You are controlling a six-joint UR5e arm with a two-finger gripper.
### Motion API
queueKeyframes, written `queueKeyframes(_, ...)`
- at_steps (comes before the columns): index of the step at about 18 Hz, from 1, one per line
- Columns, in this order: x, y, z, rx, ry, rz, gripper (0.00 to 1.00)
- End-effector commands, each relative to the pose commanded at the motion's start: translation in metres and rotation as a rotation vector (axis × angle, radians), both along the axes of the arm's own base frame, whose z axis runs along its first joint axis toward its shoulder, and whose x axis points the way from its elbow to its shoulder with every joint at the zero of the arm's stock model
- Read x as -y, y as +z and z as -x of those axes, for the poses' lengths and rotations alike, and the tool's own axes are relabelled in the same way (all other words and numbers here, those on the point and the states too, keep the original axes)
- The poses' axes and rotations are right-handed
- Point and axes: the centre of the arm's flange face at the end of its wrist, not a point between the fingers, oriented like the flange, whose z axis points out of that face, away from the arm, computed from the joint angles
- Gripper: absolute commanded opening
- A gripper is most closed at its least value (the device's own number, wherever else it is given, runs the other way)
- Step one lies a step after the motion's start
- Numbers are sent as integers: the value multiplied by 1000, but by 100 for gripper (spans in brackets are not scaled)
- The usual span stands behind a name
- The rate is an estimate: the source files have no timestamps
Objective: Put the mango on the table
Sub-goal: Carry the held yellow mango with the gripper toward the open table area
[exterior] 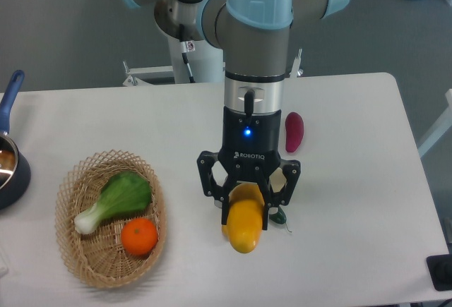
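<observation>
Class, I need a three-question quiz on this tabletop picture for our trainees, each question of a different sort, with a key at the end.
1. True or false: the tool is closed around the mango.
2. Multiple choice: what lies in the wicker basket? A) a corn cob and a cucumber; B) a leafy green vegetable and an orange; C) nothing.
3. Fill in: the dark red-purple item on the table lies to the image-____ of the arm's wrist.

Key
1. True; the fingers sit on either side of the mango's upper end.
2. B.
3. Right.
</observation>
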Motion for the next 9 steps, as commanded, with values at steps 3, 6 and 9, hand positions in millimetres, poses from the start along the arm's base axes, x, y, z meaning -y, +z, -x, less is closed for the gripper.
queueKeyframes(3, -3, -4, 1, -22, -25, 16, 32)
queueKeyframes(6, 6, -4, 13, -29, -16, 20, 33)
queueKeyframes(9, 15, -18, 20, -40, -44, 53, 33)
